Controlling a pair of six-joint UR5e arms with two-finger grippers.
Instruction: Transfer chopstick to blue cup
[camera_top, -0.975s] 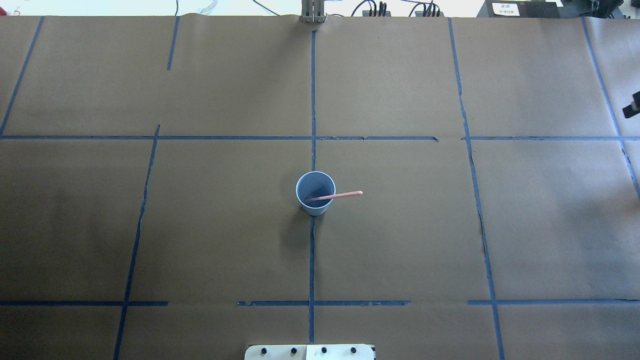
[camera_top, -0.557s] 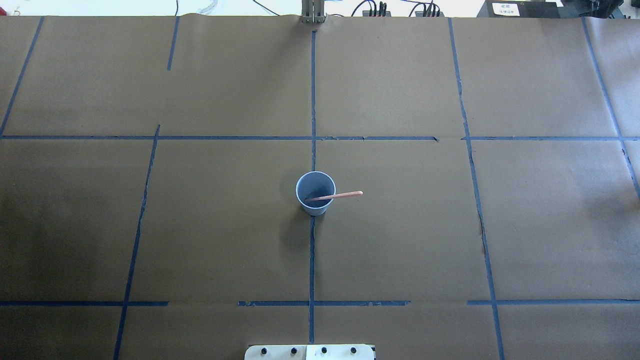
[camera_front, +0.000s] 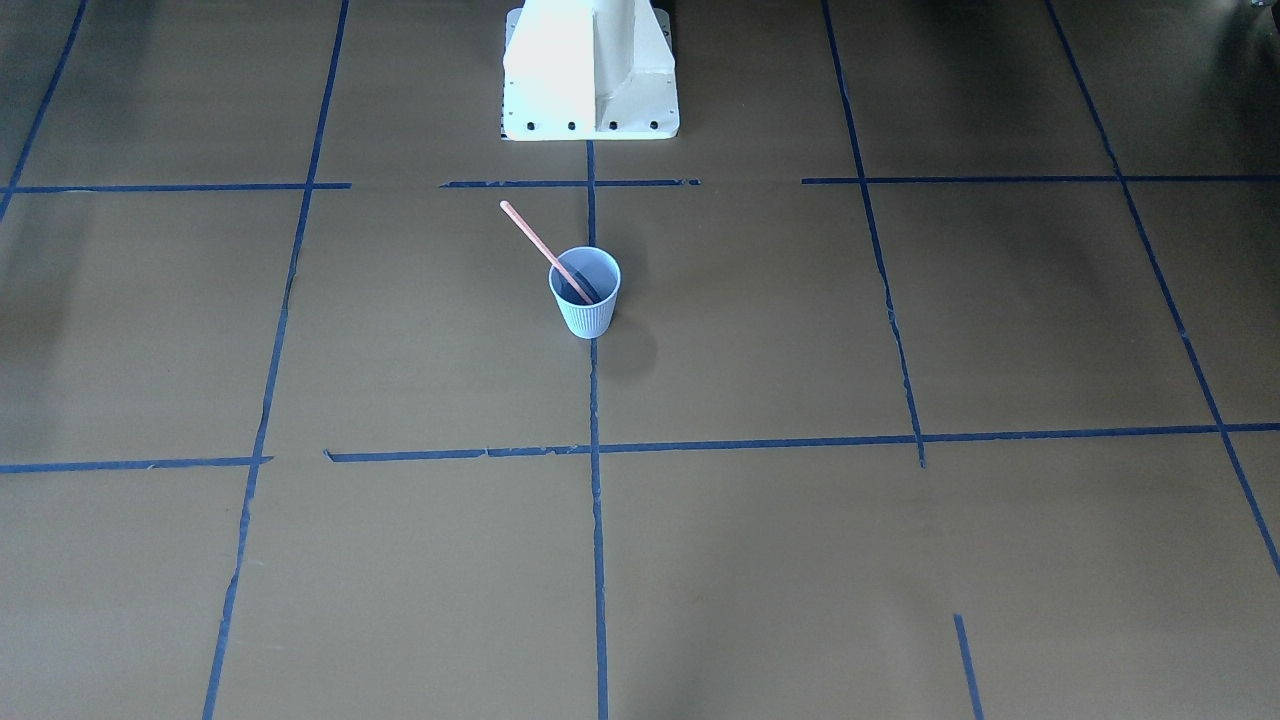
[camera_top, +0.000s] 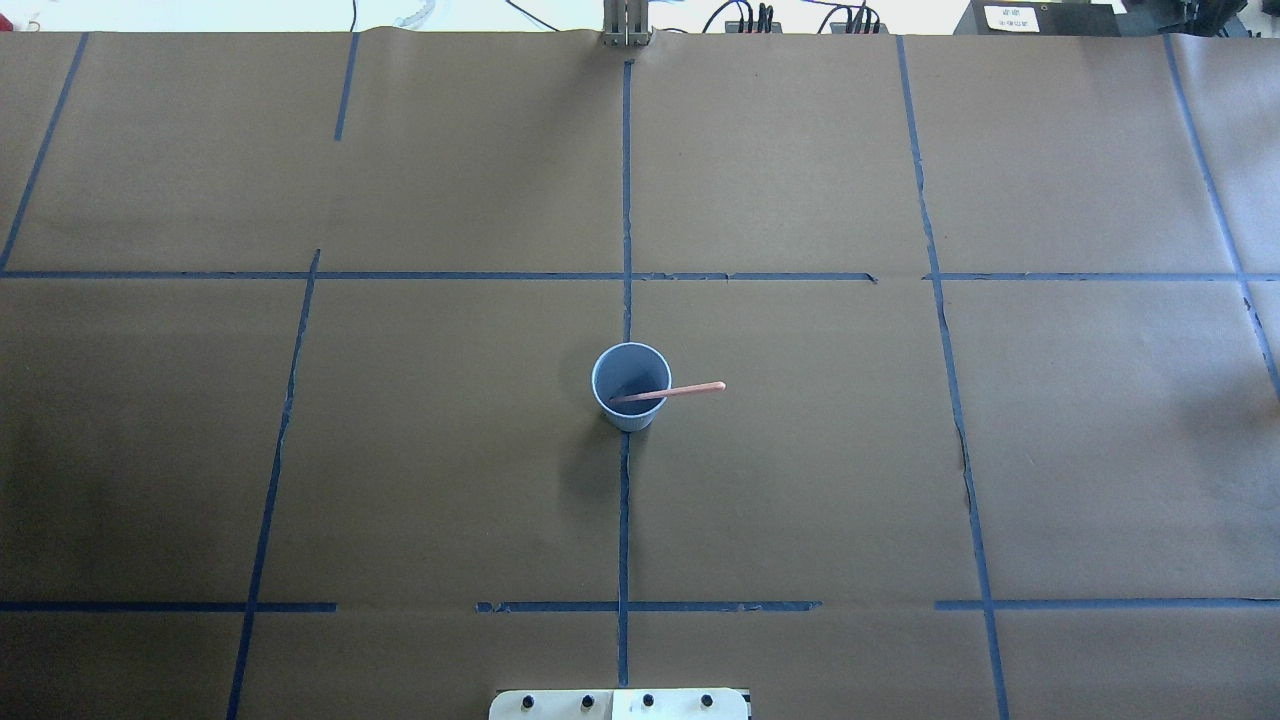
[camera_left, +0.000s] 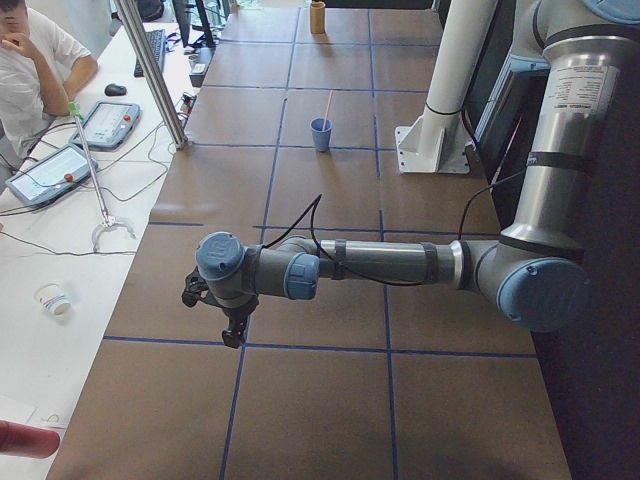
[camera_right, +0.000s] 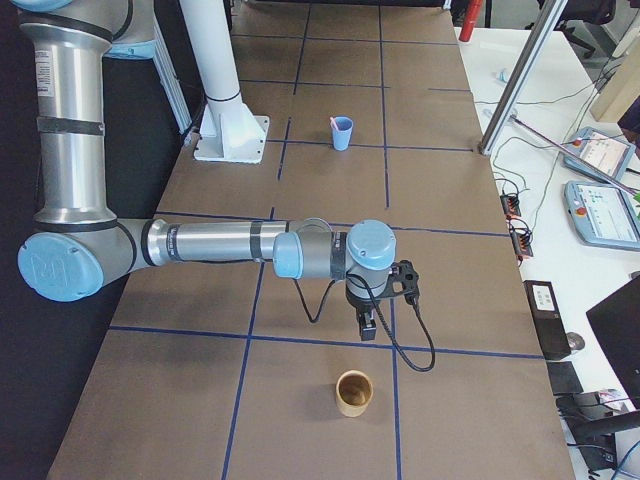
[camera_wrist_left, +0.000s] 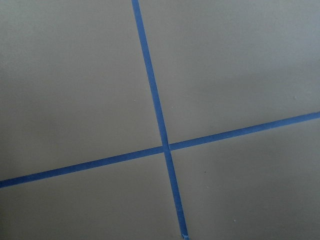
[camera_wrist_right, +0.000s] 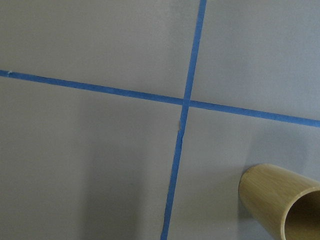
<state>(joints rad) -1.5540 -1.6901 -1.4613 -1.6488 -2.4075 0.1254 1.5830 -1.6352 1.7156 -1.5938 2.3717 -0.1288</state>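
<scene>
The blue cup (camera_top: 630, 416) stands upright at the table's middle, on the centre tape line. The salmon-pink chopstick (camera_top: 684, 390) rests inside it, leaning over the rim toward the robot's right. Both also show in the front view, the cup (camera_front: 585, 312) and the chopstick (camera_front: 533, 236). My left gripper (camera_left: 214, 316) hangs over the table's left end, far from the cup. My right gripper (camera_right: 377, 318) hangs over the right end. I cannot tell whether either is open or shut. Neither wrist view shows fingers.
A tan bamboo cup (camera_right: 353, 393) stands just beyond my right gripper, and it also shows in the right wrist view (camera_wrist_right: 277, 200). The robot's white base (camera_front: 590, 70) sits behind the blue cup. An operator (camera_left: 30, 60) sits by tablets off the table's far side.
A dark part of the right gripper at the overhead view's right edge a second ago has moved out of view. The cup and chopstick have not moved.
</scene>
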